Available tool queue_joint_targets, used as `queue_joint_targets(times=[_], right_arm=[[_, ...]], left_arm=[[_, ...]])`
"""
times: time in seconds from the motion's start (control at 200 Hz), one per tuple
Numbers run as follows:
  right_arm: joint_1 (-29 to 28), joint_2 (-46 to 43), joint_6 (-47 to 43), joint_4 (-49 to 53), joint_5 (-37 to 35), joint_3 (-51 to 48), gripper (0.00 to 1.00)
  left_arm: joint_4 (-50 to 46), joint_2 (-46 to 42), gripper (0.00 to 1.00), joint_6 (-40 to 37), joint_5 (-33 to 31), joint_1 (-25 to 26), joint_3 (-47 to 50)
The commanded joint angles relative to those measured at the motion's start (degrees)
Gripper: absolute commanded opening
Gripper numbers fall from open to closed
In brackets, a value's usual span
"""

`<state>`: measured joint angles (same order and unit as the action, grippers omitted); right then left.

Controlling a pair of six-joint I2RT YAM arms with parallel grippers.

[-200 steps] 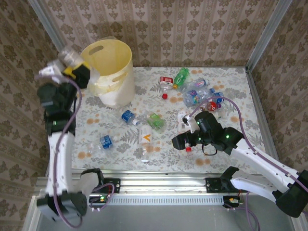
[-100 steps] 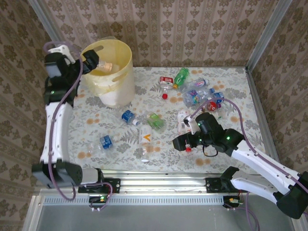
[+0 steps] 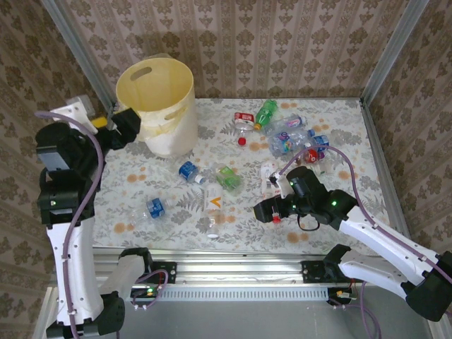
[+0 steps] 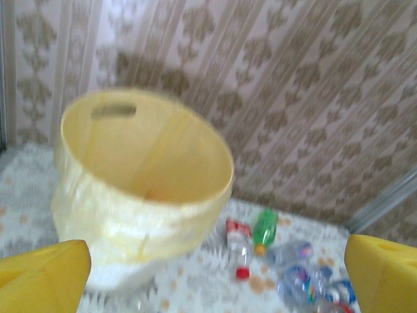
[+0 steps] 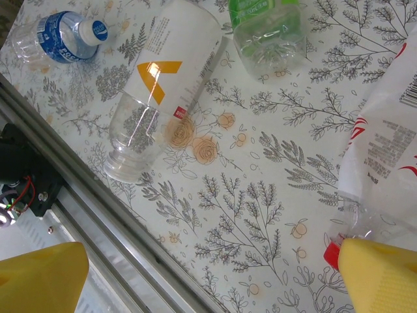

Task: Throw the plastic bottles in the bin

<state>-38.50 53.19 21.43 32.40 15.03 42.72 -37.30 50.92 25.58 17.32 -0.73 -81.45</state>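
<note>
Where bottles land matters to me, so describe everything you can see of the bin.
The bin is a large, pale yellow round bucket, plastic by its look, standing upright. An oval handle cut-out pierces the far wall near the rim. Its lower wall looks paler and wrinkled. It stands on the flowered table, far left. The open left end effector hangs close beside it; contact is unclear.

Not much you can actually read here. The white-label bottle (image 5: 168, 72) has an orange chevron on it, kind of a V, with a tiny red mark below. The blue bottle (image 5: 55, 40), green bottle (image 5: 264, 26) and red-and-white bottle (image 5: 384, 156) all carry print, but it's too small to make out.
</note>
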Motion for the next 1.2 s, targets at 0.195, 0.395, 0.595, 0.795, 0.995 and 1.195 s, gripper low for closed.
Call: queue_joint_targets(times=[0.195,0.395,0.595,0.795,0.995,1.195], right_arm=[[0.18,-0.35,0.29,-0.08,0.75,-0.53,1.00],[0.22,0.03,0.53,-0.58,1.23,-0.44,1.00],[0.18,-0.73,0.55,0.03,1.15,-0.97,1.00],[0.18,-2.10,0.63,0.64,0.73,-1.54,1.00],[0.19,-2.63,0.79,0.64,0.35,-2.11,1.00],[0.18,-2.50,0.92,0.20,0.45,-2.53,1.00]], left_arm=[[-19.02,-5.51,1.00,-1.65,-3.14,2.75,10.25],[-19.67,-7.97,1.00,2.01,1.49,2.75,16.14],[-18.31,-8.92,1.00,8.16,2.72,1.89,21.85],[-15.12,-10.42,1.00,14.12,3.78,0.52,27.12],[-12.86,-12.99,1.00,20.07,5.20,-2.81,31.93],[-9.04,-16.29,1.00,32.61,8.25,-7.64,40.23]])
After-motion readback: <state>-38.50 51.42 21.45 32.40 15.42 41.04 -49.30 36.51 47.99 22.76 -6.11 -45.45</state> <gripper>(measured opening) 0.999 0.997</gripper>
